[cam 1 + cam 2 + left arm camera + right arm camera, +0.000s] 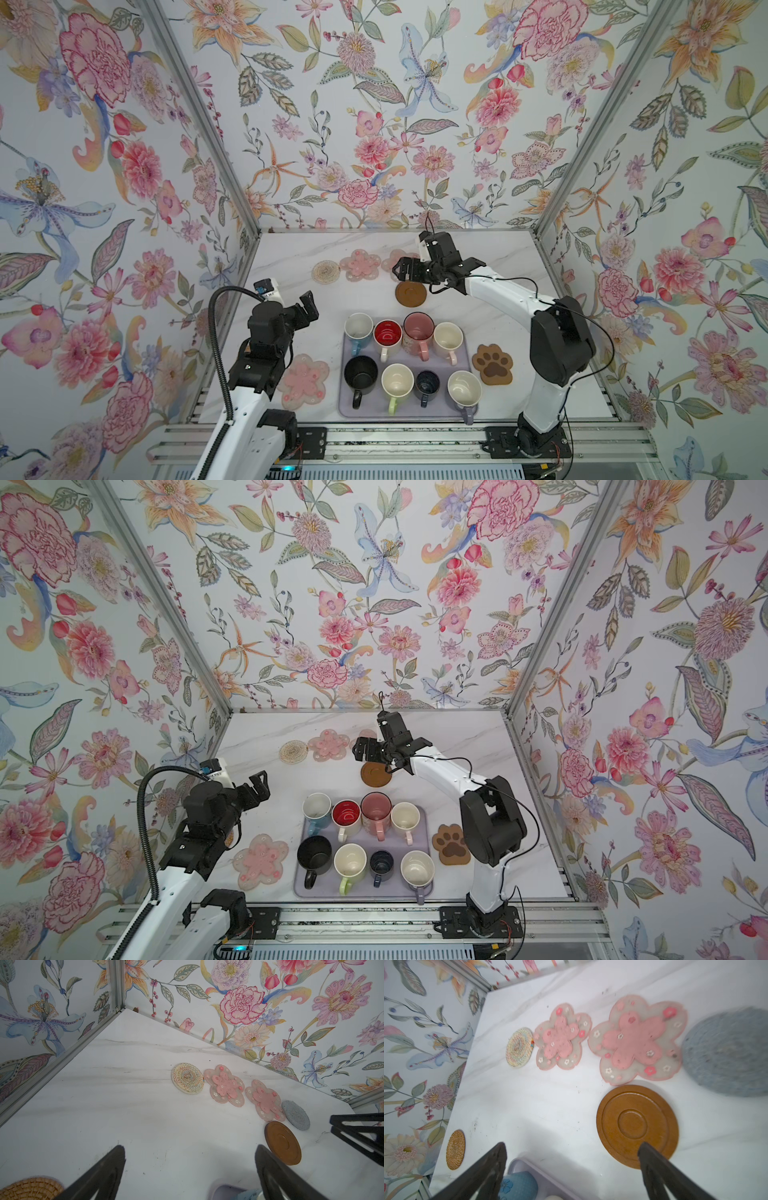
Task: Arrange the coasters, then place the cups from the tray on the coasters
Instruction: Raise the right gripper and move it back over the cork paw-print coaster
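Brown disc coaster [410, 294] lies flat at mid-frame in both top views, just above the lavender tray [374, 409], where all eight cups [387, 333] stand. The right gripper [572, 1147] hovers by the disc, jaws spread wide and empty. Above it runs a row: beige woven round [326, 271], two pink flowers [360, 264], grey-blue round [295, 1115]. The paw-print coaster [493, 363] sits right of the tray and a third flower [303, 380] left. The left gripper [190, 1147], at lower left, gapes empty.

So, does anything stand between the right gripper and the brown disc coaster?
Nothing visible does. The right gripper hangs open above the brown disc coaster, whose top is bare; the nearest pink flower coaster lies beside it, not on it.
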{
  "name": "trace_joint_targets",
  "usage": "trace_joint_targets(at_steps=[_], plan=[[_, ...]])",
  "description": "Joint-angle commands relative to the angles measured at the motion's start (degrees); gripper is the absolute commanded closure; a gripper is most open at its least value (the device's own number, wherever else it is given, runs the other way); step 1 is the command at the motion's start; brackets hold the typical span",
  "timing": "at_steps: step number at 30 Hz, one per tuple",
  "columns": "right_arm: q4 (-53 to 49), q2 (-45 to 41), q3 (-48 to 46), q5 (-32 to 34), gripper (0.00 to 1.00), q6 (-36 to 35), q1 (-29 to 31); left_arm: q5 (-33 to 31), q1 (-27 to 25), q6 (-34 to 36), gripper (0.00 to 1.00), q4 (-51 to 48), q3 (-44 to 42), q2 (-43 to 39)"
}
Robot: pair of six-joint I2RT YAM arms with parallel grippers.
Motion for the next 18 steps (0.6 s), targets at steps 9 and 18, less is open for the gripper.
trace_joint_targets(at_steps=[9,18], plan=[[-6.7,-32.3,-28.7,11.0,0.01,-0.9,-10.8,1.8,0.2,-0.7,0.01,-6.0,2.7,0.3],[-15.9,-51.0,-42.1,12.9,0.01,2.0,-17.6,3.2,0.2,-0.9,0.01,-5.6,2.1,-0.6]])
